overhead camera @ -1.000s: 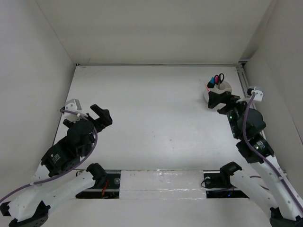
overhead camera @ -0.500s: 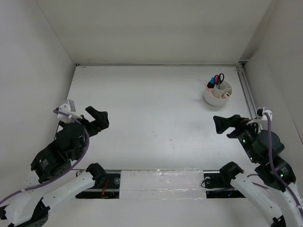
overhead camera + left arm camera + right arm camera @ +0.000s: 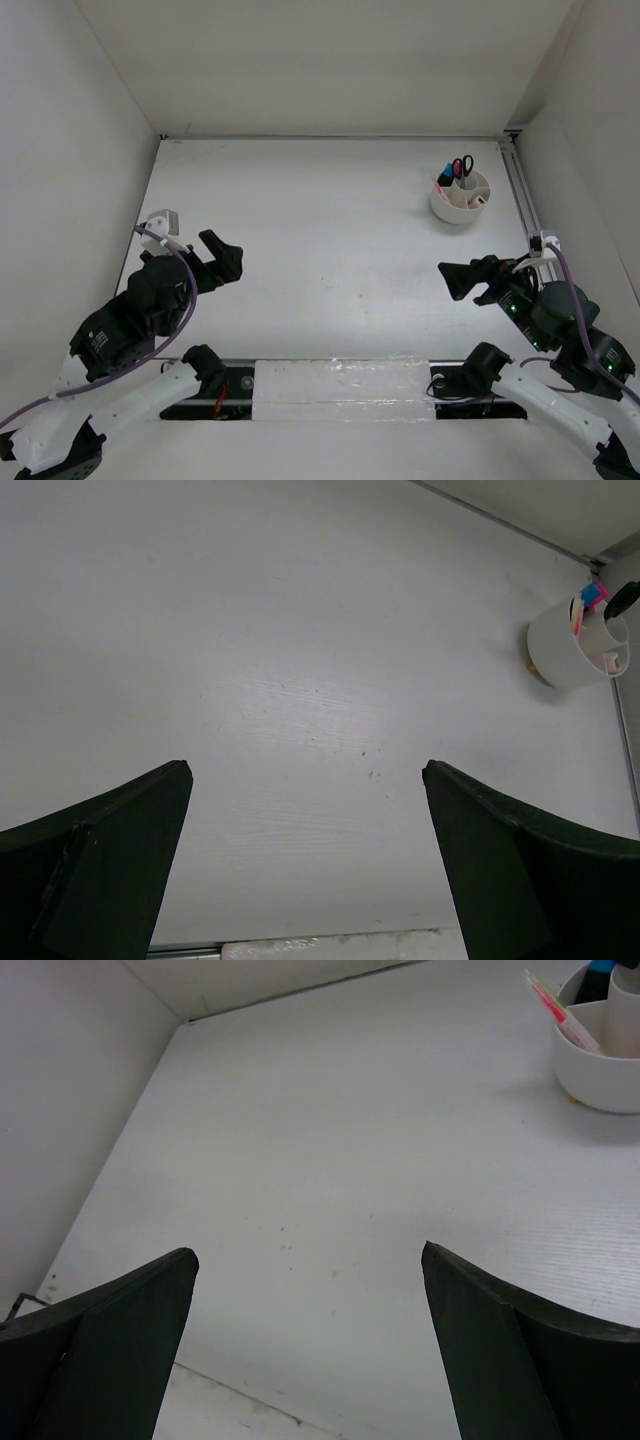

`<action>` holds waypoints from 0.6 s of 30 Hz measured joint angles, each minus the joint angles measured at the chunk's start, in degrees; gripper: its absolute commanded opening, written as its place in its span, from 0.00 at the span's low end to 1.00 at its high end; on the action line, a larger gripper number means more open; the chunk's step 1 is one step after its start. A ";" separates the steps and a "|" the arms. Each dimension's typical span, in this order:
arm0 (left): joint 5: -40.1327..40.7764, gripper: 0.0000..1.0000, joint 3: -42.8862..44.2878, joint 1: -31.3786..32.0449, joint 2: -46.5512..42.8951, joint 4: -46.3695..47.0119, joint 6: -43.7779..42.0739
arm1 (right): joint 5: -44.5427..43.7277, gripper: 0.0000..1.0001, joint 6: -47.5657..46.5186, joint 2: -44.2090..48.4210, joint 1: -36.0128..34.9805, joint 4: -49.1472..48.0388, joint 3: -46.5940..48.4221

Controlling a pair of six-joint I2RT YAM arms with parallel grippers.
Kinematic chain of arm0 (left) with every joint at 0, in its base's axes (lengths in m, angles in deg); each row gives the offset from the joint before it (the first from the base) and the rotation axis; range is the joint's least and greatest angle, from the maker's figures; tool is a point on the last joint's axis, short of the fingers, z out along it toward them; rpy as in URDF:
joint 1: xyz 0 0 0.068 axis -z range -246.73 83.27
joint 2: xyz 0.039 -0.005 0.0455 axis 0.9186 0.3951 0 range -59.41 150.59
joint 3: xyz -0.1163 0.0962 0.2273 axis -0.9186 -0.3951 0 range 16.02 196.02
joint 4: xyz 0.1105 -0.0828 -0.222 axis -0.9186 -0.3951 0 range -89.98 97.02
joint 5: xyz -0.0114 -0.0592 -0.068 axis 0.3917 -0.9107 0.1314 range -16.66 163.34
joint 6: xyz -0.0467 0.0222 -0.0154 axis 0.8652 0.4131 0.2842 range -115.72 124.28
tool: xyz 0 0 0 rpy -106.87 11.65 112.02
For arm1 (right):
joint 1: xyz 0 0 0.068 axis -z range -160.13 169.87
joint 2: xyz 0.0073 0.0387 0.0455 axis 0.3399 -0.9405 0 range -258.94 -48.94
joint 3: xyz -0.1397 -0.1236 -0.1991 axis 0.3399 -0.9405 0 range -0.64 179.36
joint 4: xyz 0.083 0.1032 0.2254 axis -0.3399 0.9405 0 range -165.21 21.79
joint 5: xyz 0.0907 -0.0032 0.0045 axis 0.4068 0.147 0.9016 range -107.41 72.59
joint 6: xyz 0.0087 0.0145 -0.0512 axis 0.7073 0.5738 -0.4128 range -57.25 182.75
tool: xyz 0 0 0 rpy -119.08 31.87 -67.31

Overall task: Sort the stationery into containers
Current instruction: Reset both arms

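Stationery is standing in the upper-right tub, seemingly all sorted; left hand and right hand are gaping empty, needing only parking.

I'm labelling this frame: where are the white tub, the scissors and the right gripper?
white tub [image 3: 454, 213], top view, front outer wall
scissors [image 3: 467, 164], top view, black handle loop above the tub
right gripper [image 3: 455, 282], top view, midway between its fingertips

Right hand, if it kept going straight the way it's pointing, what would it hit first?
Probably just the bare table. The right hand points left across it, and the white tub sits off to one side. Its downward tilt is hard to judge.
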 measured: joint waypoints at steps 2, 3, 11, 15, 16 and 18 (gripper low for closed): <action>-0.09 1.00 0.00 0.00 -1.14 -0.09 -0.07 | -0.61 1.00 0.35 0.20 -0.46 0.07 0.00; -0.11 1.00 0.00 0.00 -1.68 -0.11 -0.09 | -0.87 1.00 0.48 0.22 -0.55 0.15 0.00; -0.28 1.00 0.00 0.00 -3.19 -0.39 -0.11 | -1.73 1.00 0.70 -0.20 -0.57 0.79 0.02; -0.35 1.00 0.00 0.00 -3.19 -0.42 -0.11 | -1.79 1.00 0.83 -0.26 -0.57 0.90 0.02; -0.37 1.00 0.00 0.00 -3.19 -0.42 -0.11 | -1.86 1.00 0.90 -0.26 -0.57 0.94 0.02; -0.42 1.00 0.00 0.00 -3.19 -0.42 -0.11 | -2.10 1.00 1.11 -0.26 -0.57 1.07 0.02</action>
